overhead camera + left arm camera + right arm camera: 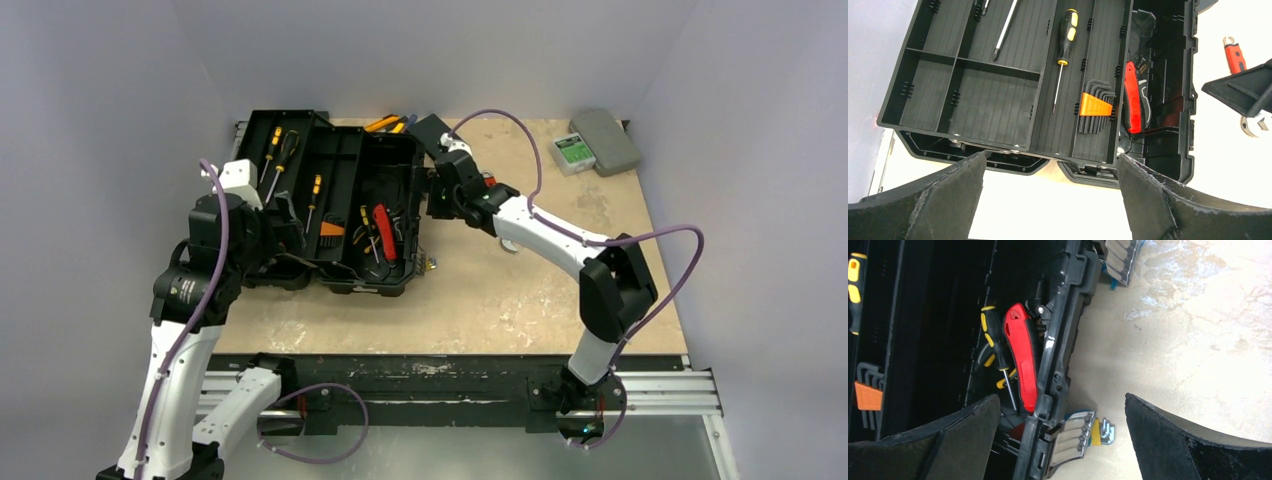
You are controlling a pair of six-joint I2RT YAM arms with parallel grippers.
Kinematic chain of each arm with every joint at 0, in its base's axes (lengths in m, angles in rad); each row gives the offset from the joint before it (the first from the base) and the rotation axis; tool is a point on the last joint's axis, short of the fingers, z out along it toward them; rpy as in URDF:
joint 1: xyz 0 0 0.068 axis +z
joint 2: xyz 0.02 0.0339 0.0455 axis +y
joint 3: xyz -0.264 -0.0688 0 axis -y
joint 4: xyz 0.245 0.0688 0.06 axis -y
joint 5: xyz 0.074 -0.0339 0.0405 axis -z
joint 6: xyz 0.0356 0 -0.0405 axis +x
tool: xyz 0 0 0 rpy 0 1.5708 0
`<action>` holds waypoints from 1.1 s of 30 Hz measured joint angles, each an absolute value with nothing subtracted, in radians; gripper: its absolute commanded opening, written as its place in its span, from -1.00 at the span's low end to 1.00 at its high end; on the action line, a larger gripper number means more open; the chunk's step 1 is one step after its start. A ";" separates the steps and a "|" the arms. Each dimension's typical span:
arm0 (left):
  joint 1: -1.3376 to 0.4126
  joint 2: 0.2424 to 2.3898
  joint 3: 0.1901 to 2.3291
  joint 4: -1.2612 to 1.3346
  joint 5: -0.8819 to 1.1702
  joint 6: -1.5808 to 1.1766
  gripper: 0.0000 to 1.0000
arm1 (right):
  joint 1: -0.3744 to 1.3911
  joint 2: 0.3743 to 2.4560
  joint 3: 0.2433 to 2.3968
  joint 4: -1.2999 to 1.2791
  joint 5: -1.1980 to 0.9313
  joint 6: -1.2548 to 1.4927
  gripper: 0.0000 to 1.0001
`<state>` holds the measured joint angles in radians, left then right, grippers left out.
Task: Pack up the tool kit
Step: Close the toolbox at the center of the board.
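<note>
One black toolbox [345,150], four screwdrivers [1066,35], one orange hex-key set [1095,106], one grey case [610,140], two arms [545,230].

The left arm [175,370] and right arm [545,235] have white links, black joints, looping purple cables [497,111], black rough-edged fingers [943,200].

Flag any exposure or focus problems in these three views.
Top external: even, soft light, no glare. Left wrist: table blown out white, left fingers blurred, tray sharp. Right wrist: toolbox interior crushed to black, right fingers soft.
</note>
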<state>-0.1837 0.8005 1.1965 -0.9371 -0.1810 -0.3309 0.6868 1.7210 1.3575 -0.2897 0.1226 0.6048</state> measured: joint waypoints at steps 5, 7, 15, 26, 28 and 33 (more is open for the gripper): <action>-0.184 0.789 1.195 -0.937 -0.180 -0.312 1.00 | 0.687 1.797 1.447 -0.313 0.121 0.629 0.76; -0.184 0.785 1.193 -0.937 -0.183 -0.310 1.00 | 0.687 1.835 1.475 -0.319 0.121 0.637 0.73; -0.184 0.769 1.185 -0.937 -0.159 -0.303 1.00 | 0.687 1.961 1.523 -0.338 0.117 0.659 0.31; -0.184 0.773 1.185 -0.937 -0.121 -0.303 1.00 | 0.692 1.985 1.523 -0.305 0.082 0.702 -0.87; -0.184 0.773 1.185 -0.937 -0.116 -0.303 1.00 | 0.677 1.983 1.515 -0.300 0.049 0.712 -1.00; -0.184 0.778 1.185 -0.937 -0.115 -0.303 1.00 | 0.638 1.952 1.452 -0.246 -0.017 0.706 -1.00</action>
<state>-0.1837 0.7776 1.1854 -0.9375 -0.1150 -0.3035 0.6380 1.9518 1.4517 -0.2459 -0.0166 0.7063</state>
